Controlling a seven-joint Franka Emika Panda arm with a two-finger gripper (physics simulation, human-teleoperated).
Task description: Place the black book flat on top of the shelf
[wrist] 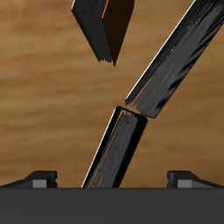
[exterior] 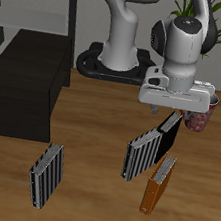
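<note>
The black book [exterior: 168,129] stands leaning on the wooden table, its top edge just under my gripper [exterior: 175,110]. In the wrist view the black book [wrist: 118,153] shows its thin edge between my fingertips [wrist: 39,178], which stand wide apart; the gripper [wrist: 112,179] is open and holds nothing. A grey-and-black striped book [exterior: 142,152] leans against the black book, nearer the table's front edge; it also shows in the wrist view [wrist: 179,61]. The shelf [exterior: 26,84], a low black cabinet with a flat top, stands far off to the side.
An orange-brown book [exterior: 157,185] stands close in front of the black book, also in the wrist view [wrist: 103,26]. A second striped book [exterior: 45,174] stands before the shelf. A reddish mug [exterior: 198,117] is beside the gripper. A tall thin-framed rack [exterior: 39,0] stands behind the shelf.
</note>
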